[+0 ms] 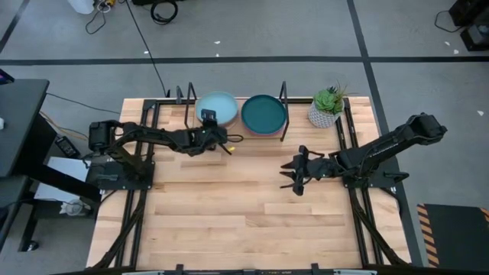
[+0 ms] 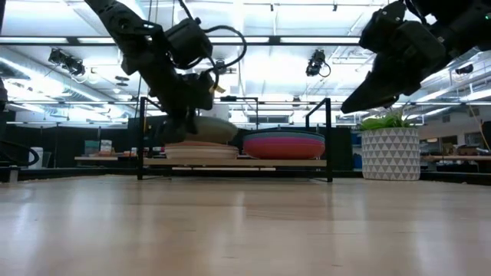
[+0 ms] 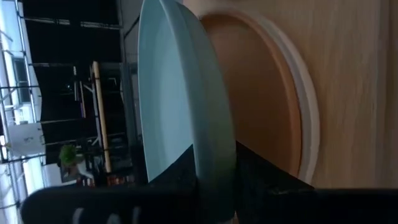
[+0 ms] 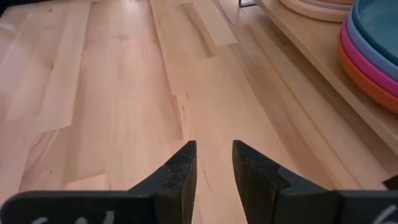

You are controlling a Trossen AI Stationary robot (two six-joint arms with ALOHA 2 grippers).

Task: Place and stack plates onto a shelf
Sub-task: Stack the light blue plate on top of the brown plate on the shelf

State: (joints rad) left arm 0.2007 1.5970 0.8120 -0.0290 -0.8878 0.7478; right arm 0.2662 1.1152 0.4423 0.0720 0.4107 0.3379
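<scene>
Left gripper [image 1: 216, 137] is clamping the rim of the light blue plate [image 1: 216, 108], holding it tilted over the shelf's [image 1: 234, 136] left-hand stack, where a tan plate [image 3: 261, 93] is lying on a cream plate [image 3: 309, 112]. On the shelf's other half, a dark teal plate [image 1: 263, 113] is topping a stack with blue [image 4: 367, 53], pink [image 4: 360, 65] and orange [image 4: 364, 84] plates beneath. Right gripper [image 1: 295, 173] is hovering over bare tabletop [image 1: 229, 214] in front of the shelf, fingers slightly parted, holding nothing. Potted plant [image 1: 327, 107] is sitting just beside the shelf's right end.
</scene>
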